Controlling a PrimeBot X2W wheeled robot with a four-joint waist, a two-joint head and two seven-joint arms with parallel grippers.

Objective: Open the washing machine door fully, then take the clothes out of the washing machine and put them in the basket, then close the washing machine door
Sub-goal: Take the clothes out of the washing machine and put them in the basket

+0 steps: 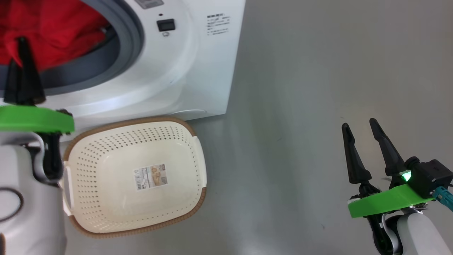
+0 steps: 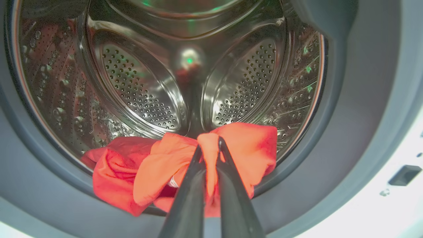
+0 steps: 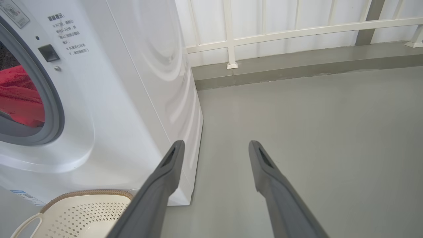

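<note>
Head view shows the washer (image 1: 198, 53) with its mouth open and the basket (image 1: 134, 122) on the floor (image 1: 300, 106) just in front of it, label (image 1: 150, 176) showing. The clothes (image 2: 125, 172) lie at the front lip of the washer's drum (image 2: 138, 82), spilling onto the grey ring (image 2: 357, 115). At the washer's mouth the left gripper (image 2: 210, 145) pinches a red fold. The right gripper (image 1: 359, 123) stands wide and empty, well right of the washer. Best, I judge, to draw straight back out of the washer, lift the cloth clear of the ring so nothing snags, and release over the basket.
</note>
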